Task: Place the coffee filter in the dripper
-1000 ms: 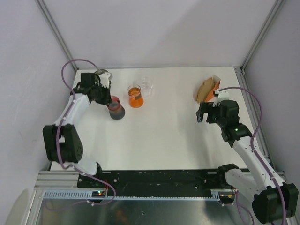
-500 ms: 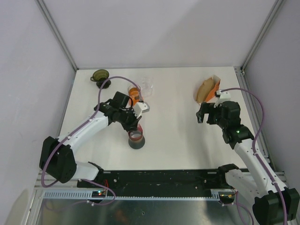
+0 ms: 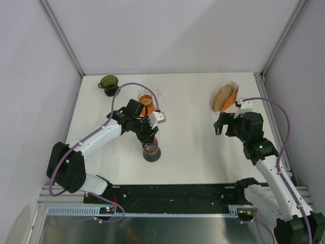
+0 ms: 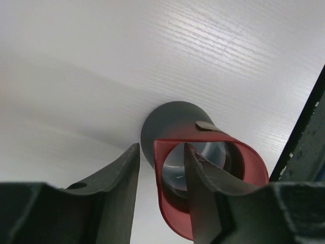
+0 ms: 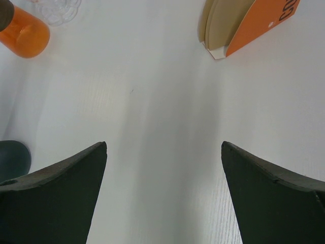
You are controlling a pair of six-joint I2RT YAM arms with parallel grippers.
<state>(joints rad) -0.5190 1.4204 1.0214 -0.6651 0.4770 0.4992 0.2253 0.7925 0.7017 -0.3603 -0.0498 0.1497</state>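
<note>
A dark grey dripper point(image 3: 151, 152) with a red lining stands upright on the white table, near the middle front. My left gripper point(image 3: 147, 140) hangs over it. In the left wrist view the dripper's point(image 4: 167, 119) red rim passes between the fingers of the left gripper point(image 4: 161, 147), one finger inside and one outside, with gaps on both sides, so it is open. Beige coffee filters point(image 3: 221, 98) stand in an orange holder point(image 5: 259, 20) at the back right. My right gripper point(image 3: 219, 125) is open and empty, just in front of the filters point(image 5: 217, 20).
An orange beaker point(image 3: 146, 104) and a clear glass piece point(image 3: 160, 93) stand behind the dripper. An olive-green cup with a handle point(image 3: 108, 81) sits in the back left corner. A black rail point(image 3: 172, 193) runs along the near edge.
My left arm swung from the back left to the middle front, bringing the dripper along. Its jaws, shut on the rim before, now stand apart from it. The right arm barely moved.
</note>
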